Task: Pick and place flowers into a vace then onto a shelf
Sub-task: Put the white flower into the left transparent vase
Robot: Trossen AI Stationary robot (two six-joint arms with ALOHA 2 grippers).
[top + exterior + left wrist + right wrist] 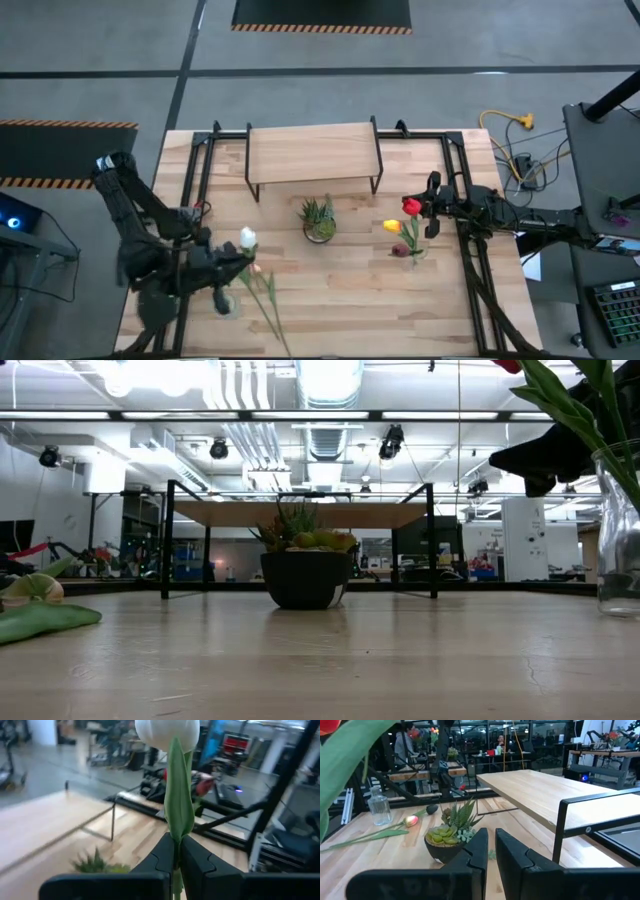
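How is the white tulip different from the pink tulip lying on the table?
The white tulip has a white head; the pink tulip has a pink one. The white tulip is pinched by its stem in the shut left gripper, while nothing holds the pink tulip. The pink tulip lies flat on the table; the white tulip is lifted off it. Both have green stems and leaves.
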